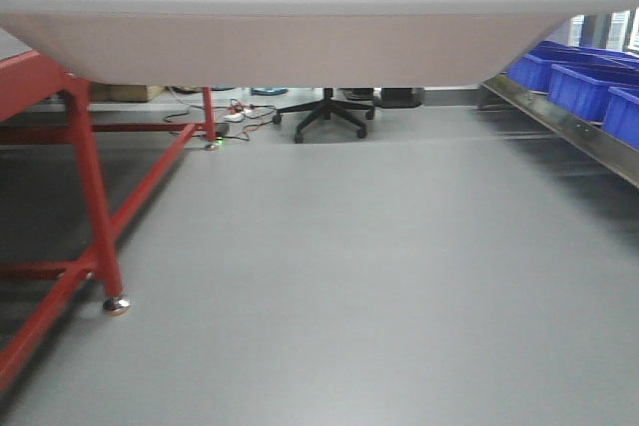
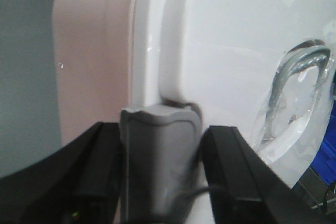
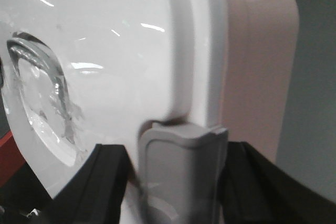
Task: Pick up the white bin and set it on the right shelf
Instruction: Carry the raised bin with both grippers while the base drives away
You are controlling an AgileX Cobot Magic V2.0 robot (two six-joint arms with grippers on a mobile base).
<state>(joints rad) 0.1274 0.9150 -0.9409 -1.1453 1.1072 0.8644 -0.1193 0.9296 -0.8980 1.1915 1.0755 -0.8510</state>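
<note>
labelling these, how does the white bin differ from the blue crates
The white bin is pale pinkish-white; the blue crates are solid blue. The white bin carries a lid; the blue crates are open-topped. The white bin hangs above the floor; the blue crates sit on the steel shelf. Both look plastic.

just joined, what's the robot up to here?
Both arms hold the white bin up off the floor. The left gripper and the right gripper each clamp a grey latch at the lid's edge. The bin is not yet on the steel shelf. That rack, loaded with blue crates, sits ahead to the right, with the red frame on the left.
</note>
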